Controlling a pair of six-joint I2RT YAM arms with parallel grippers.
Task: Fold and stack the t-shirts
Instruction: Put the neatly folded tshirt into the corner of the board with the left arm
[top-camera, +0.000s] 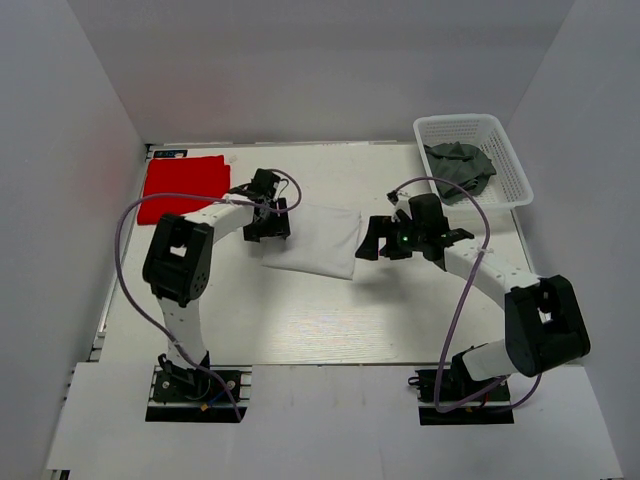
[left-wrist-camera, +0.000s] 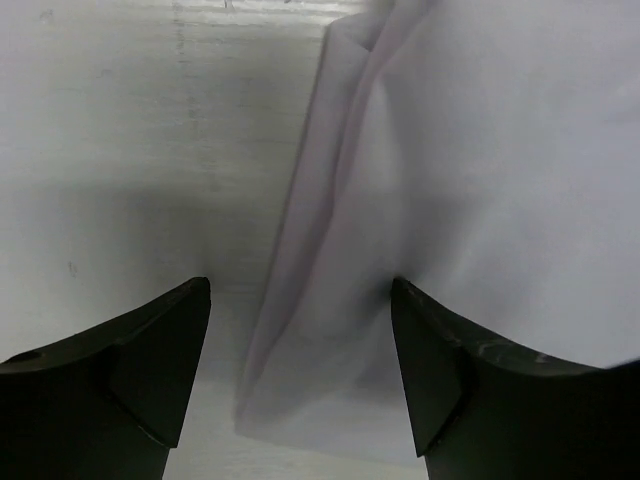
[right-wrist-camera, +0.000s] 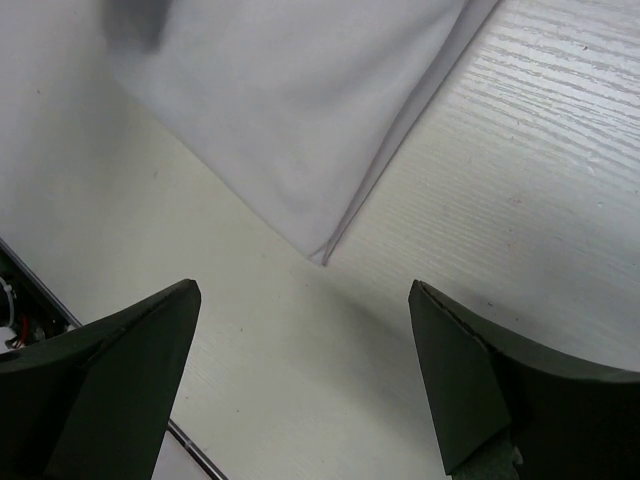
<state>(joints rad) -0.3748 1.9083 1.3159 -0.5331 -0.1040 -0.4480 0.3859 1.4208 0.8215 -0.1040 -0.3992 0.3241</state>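
A white t-shirt (top-camera: 312, 241) lies folded into a rectangle at the table's middle. A red t-shirt (top-camera: 183, 185) lies folded at the back left. My left gripper (top-camera: 268, 218) is open at the white shirt's left edge; in the left wrist view the cloth's folded edge (left-wrist-camera: 330, 300) lies between the open fingers (left-wrist-camera: 150, 360), not pinched. My right gripper (top-camera: 378, 240) is open just right of the shirt; in the right wrist view the shirt's corner (right-wrist-camera: 320, 255) lies ahead of the fingers (right-wrist-camera: 470, 390), apart from them.
A white mesh basket (top-camera: 474, 157) at the back right holds a dark grey-green cloth (top-camera: 458, 165). White walls stand left, back and right. The table's front edge (top-camera: 330, 364) runs between the arm bases.
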